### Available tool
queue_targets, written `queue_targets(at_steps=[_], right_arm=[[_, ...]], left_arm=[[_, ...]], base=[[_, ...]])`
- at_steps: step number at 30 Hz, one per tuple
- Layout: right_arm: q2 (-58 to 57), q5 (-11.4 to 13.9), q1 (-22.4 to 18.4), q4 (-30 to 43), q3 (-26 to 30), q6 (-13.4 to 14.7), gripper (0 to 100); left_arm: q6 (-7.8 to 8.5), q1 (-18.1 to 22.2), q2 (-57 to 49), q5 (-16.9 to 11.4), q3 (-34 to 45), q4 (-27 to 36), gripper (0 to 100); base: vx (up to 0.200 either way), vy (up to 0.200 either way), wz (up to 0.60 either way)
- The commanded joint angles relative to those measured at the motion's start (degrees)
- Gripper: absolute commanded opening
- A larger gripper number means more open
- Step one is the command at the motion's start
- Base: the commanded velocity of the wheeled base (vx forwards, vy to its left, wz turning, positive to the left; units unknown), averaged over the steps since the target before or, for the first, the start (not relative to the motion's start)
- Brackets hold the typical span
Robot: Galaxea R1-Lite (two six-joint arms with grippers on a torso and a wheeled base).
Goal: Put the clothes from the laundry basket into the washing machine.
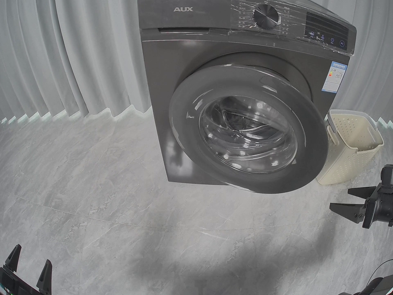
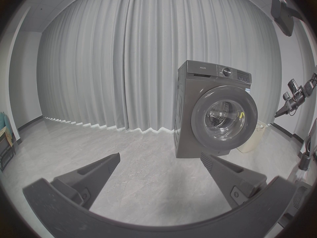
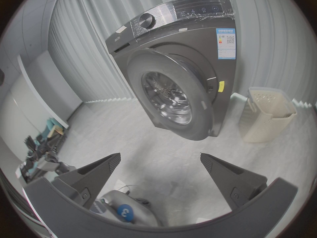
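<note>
A dark grey front-loading washing machine (image 1: pixel 245 41) stands ahead, its round glass door (image 1: pixel 247 130) swung partly ajar. A cream perforated laundry basket (image 1: pixel 352 148) sits on the floor to its right, beside the curtain; its inside looks empty from here. My right gripper (image 1: pixel 348 201) hovers open in front of the basket, holding nothing. My left gripper (image 1: pixel 28 265) is open low at the near left, far from the machine. The machine (image 2: pixel 211 109) and basket (image 2: pixel 252 139) appear in the left wrist view, and the machine (image 3: pixel 178 73) and basket (image 3: pixel 267 114) in the right wrist view.
Pale marble-look floor (image 1: pixel 102 185) spreads wide in front and to the left of the machine. Grey curtains (image 1: pixel 69 46) hang behind. Equipment and clutter (image 3: pixel 39 152) lie along a wall seen in the right wrist view.
</note>
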Motion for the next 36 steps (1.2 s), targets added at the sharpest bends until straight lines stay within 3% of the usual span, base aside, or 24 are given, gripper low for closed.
queue_targets(at_steps=[1, 10, 16, 21, 25, 30, 36], right_arm=[[0.88, 0.83, 6.09, -2.28, 0.09, 4.39, 100], [7.30, 0.56, 7.23, -8.26, 0.79, 6.24, 100], [11.43, 0.12, 6.71, -12.21, 0.71, 6.24, 100], [16.35, -4.36, 6.09, -17.75, 0.35, 6.24, 100], [18.19, -6.03, 5.48, -20.74, -1.05, 6.33, 100], [21.27, -10.33, 1.43, -26.54, -4.48, 7.64, 100], [22.15, -11.39, -1.73, -33.13, -4.04, 7.47, 100]], left_arm=[[0.18, 0.01, -0.68, -0.14, 1.01, -0.08, 100], [0.35, 0.01, -0.68, -0.14, 1.01, 0.01, 100], [0.35, 0.01, -0.68, -0.14, 1.01, 0.01, 100], [0.26, 0.01, -0.68, -0.14, 1.01, 0.01, 100], [0.26, 0.01, -0.68, -0.14, 1.01, 0.01, 100], [0.44, 0.01, -0.77, -0.05, 0.92, 0.01, 100], [0.53, 0.01, -0.77, 0.03, 1.01, 0.01, 100]], base=[[0.200, 0.000, 0.00], [0.200, 0.000, 0.00], [0.000, 0.000, 0.00], [0.000, 0.000, 0.00], [0.000, 0.000, 0.00], [0.000, 0.000, 0.00], [0.000, 0.000, 0.00]])
